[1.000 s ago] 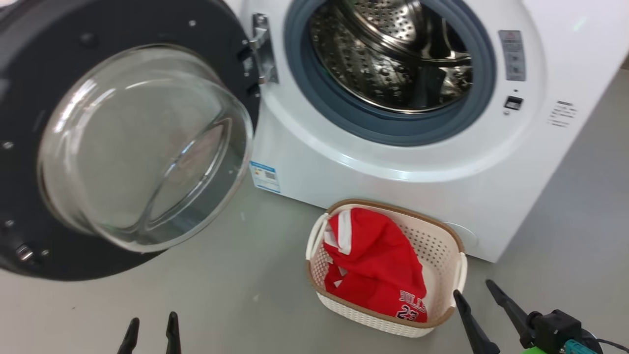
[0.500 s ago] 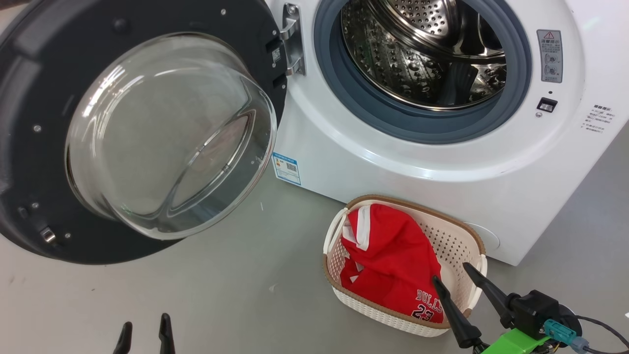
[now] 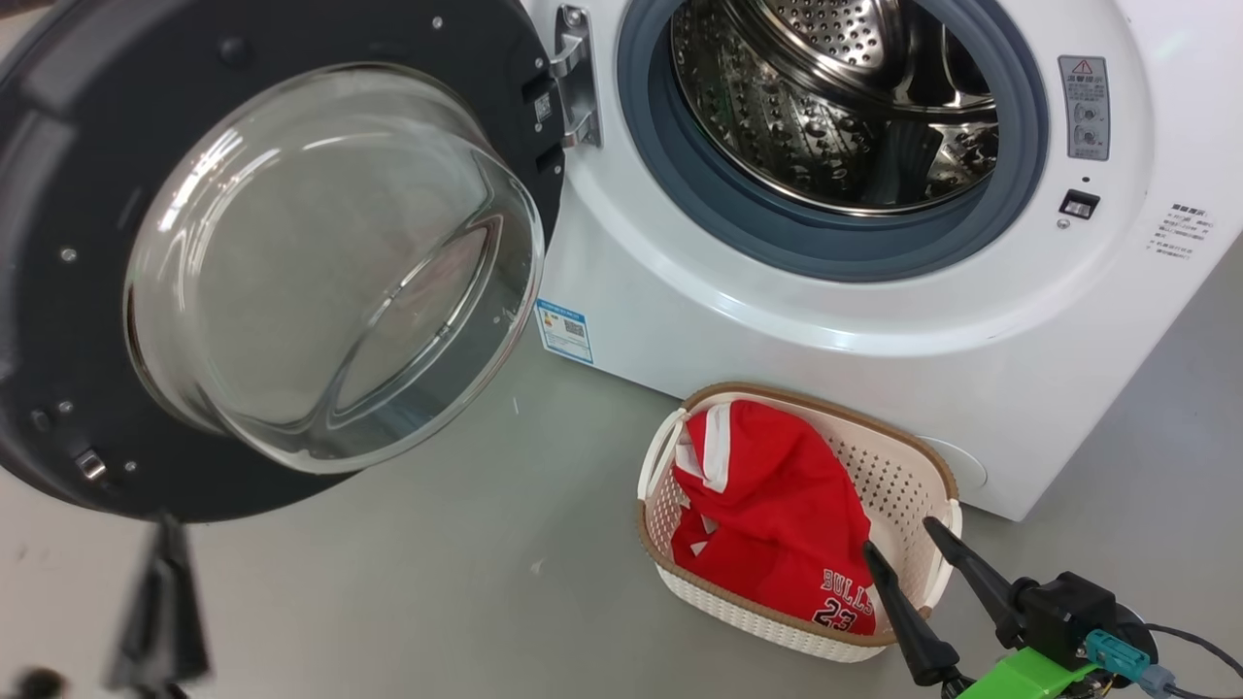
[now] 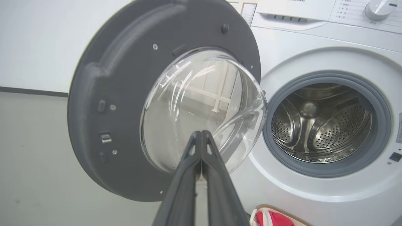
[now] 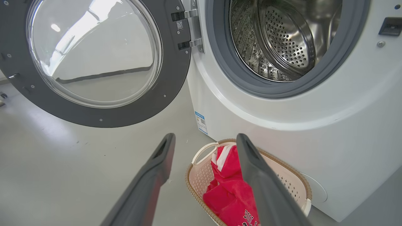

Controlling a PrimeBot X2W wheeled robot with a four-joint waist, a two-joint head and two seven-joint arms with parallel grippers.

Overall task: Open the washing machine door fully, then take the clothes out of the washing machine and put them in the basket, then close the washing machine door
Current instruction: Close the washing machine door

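The washing machine door (image 3: 58,146) stands swung open at the left, its glass window (image 3: 330,262) bulging toward me. The white washing machine (image 3: 757,330) shows a bare steel drum (image 3: 835,97). On the floor in front stands the basket (image 3: 825,403), and the red clothes (image 3: 777,505) lie inside it. My right gripper (image 3: 898,537) hangs open over the basket's near right corner, holding nothing; in its wrist view the right gripper (image 5: 204,138) frames the clothes (image 5: 226,191). My left gripper (image 3: 167,544) is a blur below the door. In its wrist view the left gripper (image 4: 201,135) is shut on nothing and points at the door (image 4: 103,78).
Grey floor (image 3: 437,582) spreads between the door and the basket. A blue label (image 3: 563,330) marks the machine's lower left corner. The door hinge (image 3: 573,78) sits between door and opening. A white wall (image 4: 37,40) rises behind the door.
My left gripper has shut and risen toward the door's lower edge, blurring as it moves. The right gripper has barely shifted over the basket. The camera turned earlier.
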